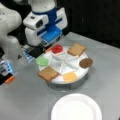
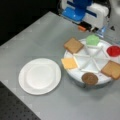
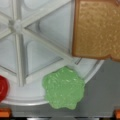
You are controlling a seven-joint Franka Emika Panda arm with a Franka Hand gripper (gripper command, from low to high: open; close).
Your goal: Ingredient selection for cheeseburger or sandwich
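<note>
Table (image 2: 37, 32): grey, carrying everything.
Tray (image 1: 62, 65): white, divided; all ingredients sitting around its rim.
Plate (image 2: 40, 75): lying bare beside tray.
Gripper (image 1: 40, 51): hovering behind tray, apparently above lettuce (image 3: 63, 87); claw open.
Sandwich: not yet stacked.

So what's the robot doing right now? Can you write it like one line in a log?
gripper: holding nothing, above lettuce | divided tray: all six ingredients on rim | white plate: bare | sandwich: not started
</note>
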